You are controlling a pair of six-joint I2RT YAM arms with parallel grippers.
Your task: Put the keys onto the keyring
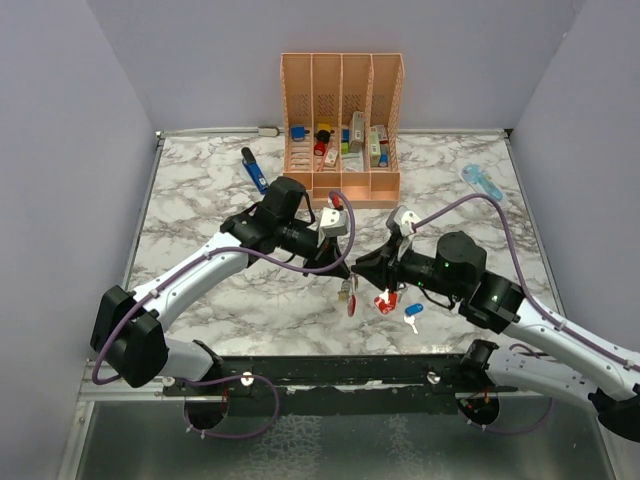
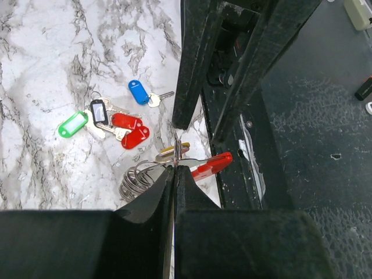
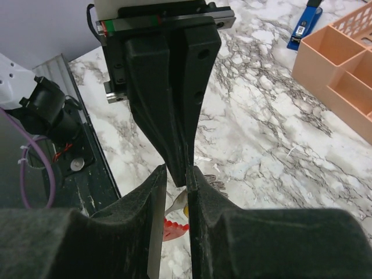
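In the left wrist view my left gripper point(image 2: 175, 168) is shut on the keyring point(image 2: 139, 180), a thin silvery ring with coiled wire and a red strap point(image 2: 212, 165). A yellow-headed key point(image 2: 174, 150) hangs right at the pinch. My right gripper point(image 3: 177, 183) stands narrowly open, its fingers point(image 3: 200, 197) either side of the left gripper's tip. A silver key blade point(image 3: 177, 200) shows in the gap, and I see no grip on it. Loose keys lie on the table: green point(image 2: 72, 124), black point(image 2: 97, 110), red point(image 2: 131, 129) and blue point(image 2: 138, 92). From above, both grippers meet over the keyring point(image 1: 347, 293).
An orange slotted rack point(image 1: 342, 125) with small items stands at the back centre. A dark-blue pen-shaped tool point(image 1: 255, 170) lies left of it and a pale-blue gadget point(image 1: 482, 180) at the back right. The black base rail point(image 1: 330, 370) runs along the near edge.
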